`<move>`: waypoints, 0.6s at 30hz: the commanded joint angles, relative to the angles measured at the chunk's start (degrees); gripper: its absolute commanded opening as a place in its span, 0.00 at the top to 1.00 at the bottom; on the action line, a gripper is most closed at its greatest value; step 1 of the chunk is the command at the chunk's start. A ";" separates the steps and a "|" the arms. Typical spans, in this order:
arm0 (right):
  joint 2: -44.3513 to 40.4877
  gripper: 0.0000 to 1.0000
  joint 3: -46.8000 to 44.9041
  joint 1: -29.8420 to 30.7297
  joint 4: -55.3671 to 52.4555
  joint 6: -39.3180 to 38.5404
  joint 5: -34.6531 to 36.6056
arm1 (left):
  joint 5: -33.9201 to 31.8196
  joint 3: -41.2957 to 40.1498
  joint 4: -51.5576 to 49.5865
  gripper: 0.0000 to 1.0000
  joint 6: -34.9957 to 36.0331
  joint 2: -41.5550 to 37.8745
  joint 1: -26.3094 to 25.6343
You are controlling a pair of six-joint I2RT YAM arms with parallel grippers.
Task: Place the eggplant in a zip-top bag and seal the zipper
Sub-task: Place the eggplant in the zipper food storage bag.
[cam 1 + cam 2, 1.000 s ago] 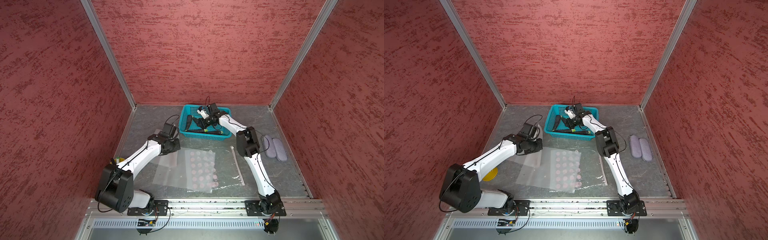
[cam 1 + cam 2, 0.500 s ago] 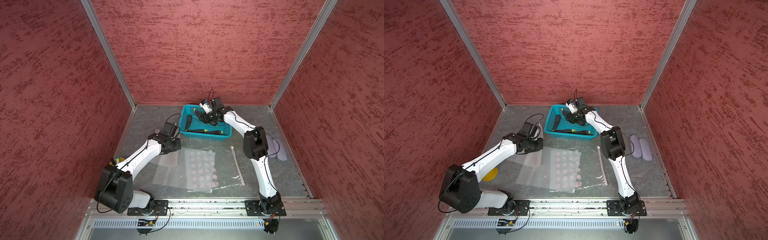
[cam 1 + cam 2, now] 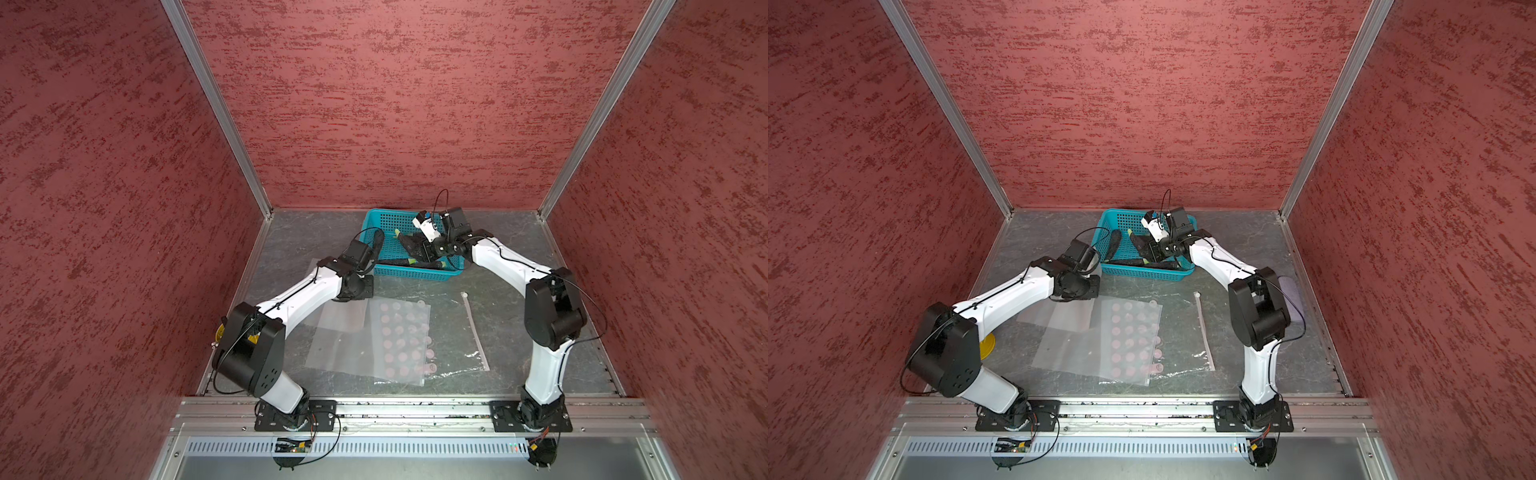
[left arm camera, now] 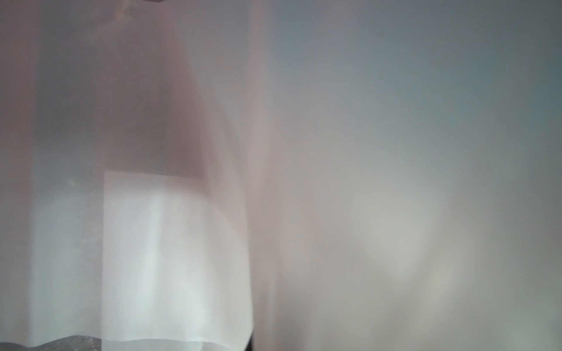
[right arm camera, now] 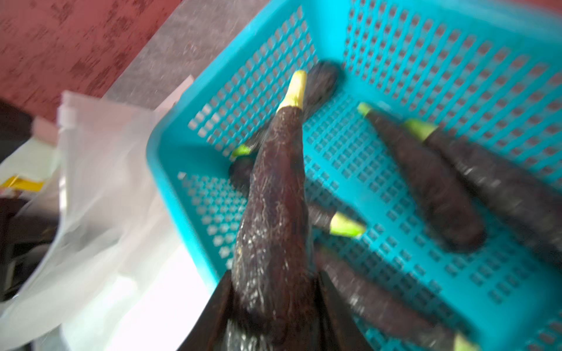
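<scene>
Jaws of R gripper (image 5: 275, 304) clamp dark purple long eggplant (image 5: 273, 197) above teal perforated plastic basket (image 5: 456, 45), ready for bagging; L gripper (image 3: 352, 297), shut, pinches clear zip-top plastic bag (image 3: 343, 326), prob. keeping mouth open.

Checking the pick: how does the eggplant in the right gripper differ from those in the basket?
The held eggplant is clamped in the right gripper, above the basket floor; the other eggplants lie loose on it. It points stem-first away from the gripper; they lie at mixed angles. All are dark purple, green-stemmed.
</scene>
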 commanded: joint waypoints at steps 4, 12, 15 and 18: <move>-6.81 0.81 -7.00 2.81 3.67 0.99 -7.32 | -6.93 -1.08 -1.30 1.00 5.03 -1.44 -2.42; -11.23 0.81 -12.68 6.47 2.91 1.11 -11.07 | -6.84 -4.23 1.17 1.00 8.14 -3.80 -2.68; -12.06 0.81 -13.81 7.73 3.16 1.64 -11.67 | -7.11 -4.79 1.63 1.00 8.45 -3.81 -2.78; -12.72 0.81 -14.86 8.88 4.17 2.37 -12.16 | -7.21 -5.14 1.89 1.00 8.48 -3.73 -2.78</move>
